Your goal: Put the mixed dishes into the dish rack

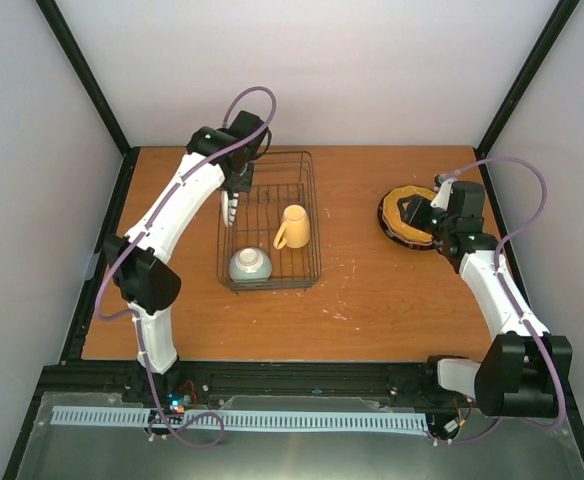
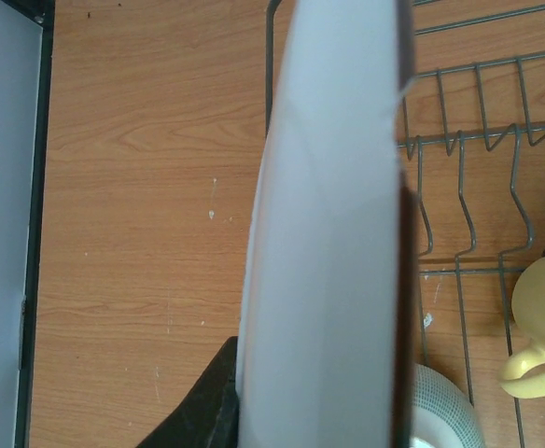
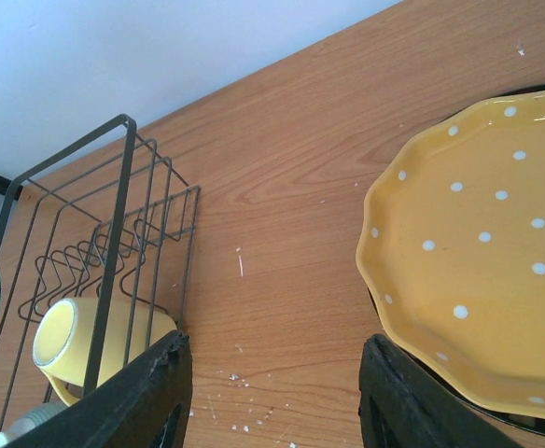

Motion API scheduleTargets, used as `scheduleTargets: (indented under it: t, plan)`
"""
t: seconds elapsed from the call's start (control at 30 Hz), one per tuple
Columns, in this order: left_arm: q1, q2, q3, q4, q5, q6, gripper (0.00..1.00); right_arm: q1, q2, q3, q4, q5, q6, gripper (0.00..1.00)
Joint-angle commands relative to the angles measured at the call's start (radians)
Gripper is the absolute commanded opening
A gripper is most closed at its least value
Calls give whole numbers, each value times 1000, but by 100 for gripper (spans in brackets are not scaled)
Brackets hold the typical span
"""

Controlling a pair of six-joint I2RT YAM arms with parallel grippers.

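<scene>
Two dishes are already lodged in the dish rack (image 1: 272,190): the yellow mug (image 1: 294,227) is placed near its middle, and the pale blue-green bowl (image 1: 250,265) is set at its near end. The striped plate (image 2: 328,233) is held on edge in the left gripper (image 1: 230,207), which is closed narrowly on it, just at the rack's left wall toward the far end. Whether the plate is yet seated between the divider wires cannot be told.

To the right of the rack, well apart from it, a stack of plates is found on the table (image 1: 372,290). The orange-yellow scalloped plate (image 3: 478,280) is on top and a dark rim is seen beneath; how many plates are under it cannot be made out. The right gripper (image 3: 277,401) is poised over the rack-side edge of that stack, its jaws about half open with nothing between them.

The task is judged less than half done: the striped plate is to be slotted, and the stacked plates are yet to be carried across.
</scene>
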State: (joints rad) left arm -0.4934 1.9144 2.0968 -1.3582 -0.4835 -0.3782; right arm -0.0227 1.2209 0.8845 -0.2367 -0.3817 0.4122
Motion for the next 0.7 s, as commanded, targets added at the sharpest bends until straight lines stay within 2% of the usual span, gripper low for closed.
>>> scheduleTargets:
  t: [0.0, 0.67]
  plan:
    - [0, 8, 34, 46, -65, -29, 1, 4, 7, 7, 11, -10, -19, 49]
    - [-1, 86, -19, 130, -22, -18, 1, 4, 34, 11, 2, -5, -45, 49]
